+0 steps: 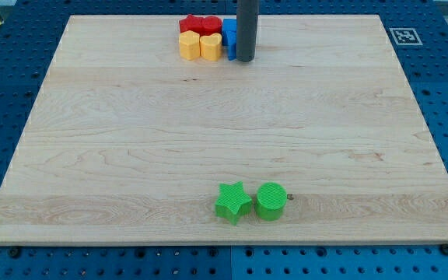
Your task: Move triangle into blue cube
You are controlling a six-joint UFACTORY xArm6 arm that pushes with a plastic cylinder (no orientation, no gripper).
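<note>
While my tip [245, 59] rests just right of the blue blocks [229, 39], holding nothing, the cluster hugs the board's [131, 140] top edge: red blocks [199, 24], yellow blocks [199, 46]; cube and triangle indistinguishable. Green star [232, 201] sits beside green cylinder [271, 201] near the bottom edge, wide bare wood between

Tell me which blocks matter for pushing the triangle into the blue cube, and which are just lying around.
Job:
blue block, partly hidden, shape unclear
my tip, just right of it
No triangle can be made out.

Lying about:
red blocks
yellow blocks
green star
green cylinder
</note>
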